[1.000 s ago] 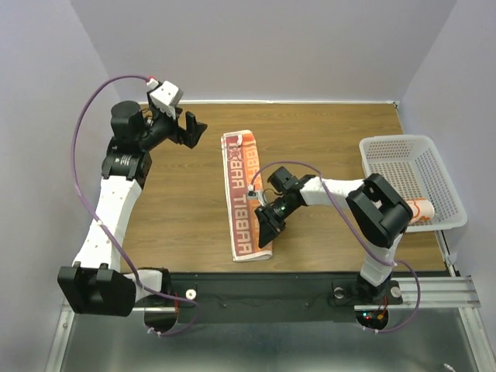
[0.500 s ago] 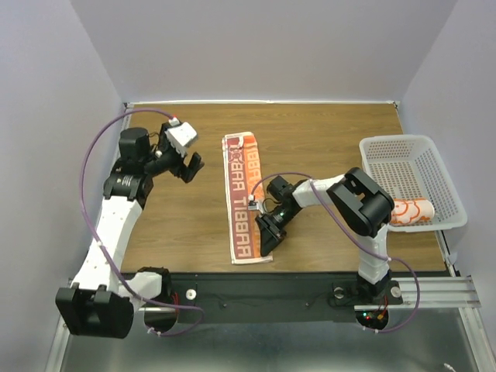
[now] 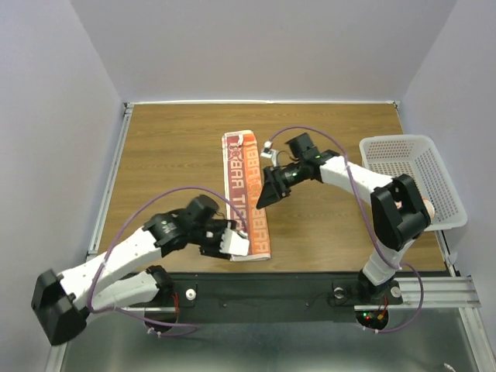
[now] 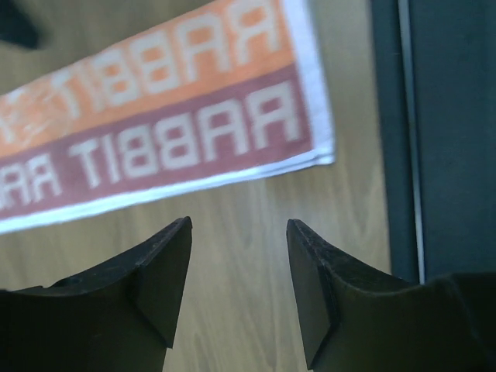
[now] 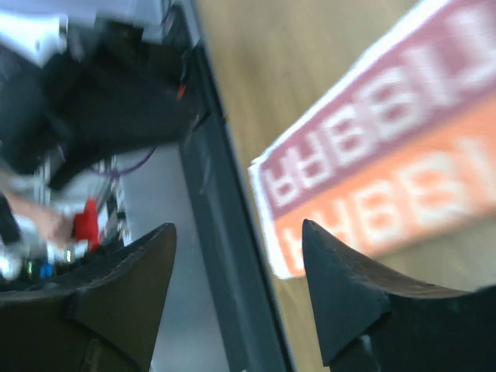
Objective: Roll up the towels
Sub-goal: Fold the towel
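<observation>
Folded towel (image 3: 244, 194) lies flat as a long narrow strip on the surface (image 3: 170, 155), lettering up, one short end toward the arm bases. Left end effector (image 3: 229, 236) sits low at that near end. In its wrist view the fingers are apart with only bare wood between them, and the towel's corner is just ahead. Right end effector (image 3: 265, 198) hangs beside the strip's right edge about midway, also spread, nothing held. The step looks like starting the roll from the near end. Bring your left fingers onto the short edge rather than the corner alone, and catch every layer so the fold does not peel open. Turn the edge over tight and square to the long sides, because a skewed first turn will cone. Use the right end effector to take the other side of the same edge, or to steady the strip farther up. Basket (image 3: 403, 143) stands at the right, well apart from the strip. An orange-and-white bundle (image 3: 427, 208) shows in it, mostly hidden by the right arm, likely the other towel, rolled.
</observation>
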Controlling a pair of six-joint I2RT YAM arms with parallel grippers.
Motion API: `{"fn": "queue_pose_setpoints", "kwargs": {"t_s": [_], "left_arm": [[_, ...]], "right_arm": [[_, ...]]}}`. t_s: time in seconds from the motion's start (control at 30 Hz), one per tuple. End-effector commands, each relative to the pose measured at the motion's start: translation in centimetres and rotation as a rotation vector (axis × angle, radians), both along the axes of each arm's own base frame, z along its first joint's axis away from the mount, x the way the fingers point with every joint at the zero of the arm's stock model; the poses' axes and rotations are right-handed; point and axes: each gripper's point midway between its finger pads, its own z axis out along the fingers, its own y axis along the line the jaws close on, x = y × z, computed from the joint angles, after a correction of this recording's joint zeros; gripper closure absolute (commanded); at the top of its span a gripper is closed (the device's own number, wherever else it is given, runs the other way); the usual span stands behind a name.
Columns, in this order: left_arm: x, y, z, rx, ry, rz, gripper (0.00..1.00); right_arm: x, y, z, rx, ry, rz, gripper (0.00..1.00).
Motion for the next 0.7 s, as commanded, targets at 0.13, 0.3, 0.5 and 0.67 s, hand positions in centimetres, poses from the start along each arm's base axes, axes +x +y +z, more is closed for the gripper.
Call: {"fn": "queue_pose_setpoints", "kwargs": {"t_s": [0.13, 0.3, 0.5, 0.67], "left_arm": [[-6.3, -6.6, -3.1, 0.080, 0.121, -0.127, 0.42], [-6.6, -8.0, -5.4, 0.112, 0.143, -0.092, 0.48], [-5.3, -9.4, -6.4, 0.123, 0.135, -0.018, 0.59], [-4.3, -8.9, -7.7, 0.158, 0.090, 0.010, 0.59]], "right_arm": [[8.2, -6.1, 2.9, 0.002, -0.085, -0.289, 0.07], [9.5, -8.3, 3.3, -0.013, -0.121, -0.365, 0.04], [8.9, -8.8, 2.8, -0.010, -0.088, -0.367, 0.04], [8.6, -8.8, 2.4, -0.008, -0.076, -0.360, 0.04]]}}
